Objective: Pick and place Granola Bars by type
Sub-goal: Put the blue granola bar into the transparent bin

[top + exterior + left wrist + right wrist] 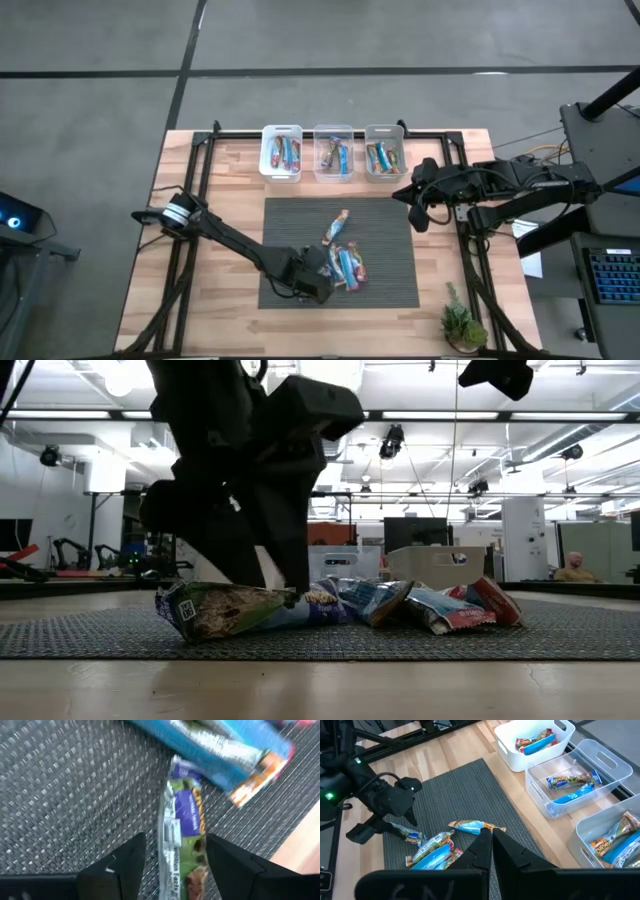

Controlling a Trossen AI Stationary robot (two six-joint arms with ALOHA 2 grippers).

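Fingers of the left claw (172, 865) wide, straddling a green bar (182, 840) on the mat (290, 225), not closed yet. Blue bar (215, 745) just beyond, pile (345, 263) touching. Risk: jaws snag the neighbour or pinch wrapper edge, bar slips. Right claw (487, 847) shut, parked near the bins (333, 150).

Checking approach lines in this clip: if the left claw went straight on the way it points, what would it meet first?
Likely the green-and-purple granola bar lying between the left claw's open fingers, then the grey mat under it.
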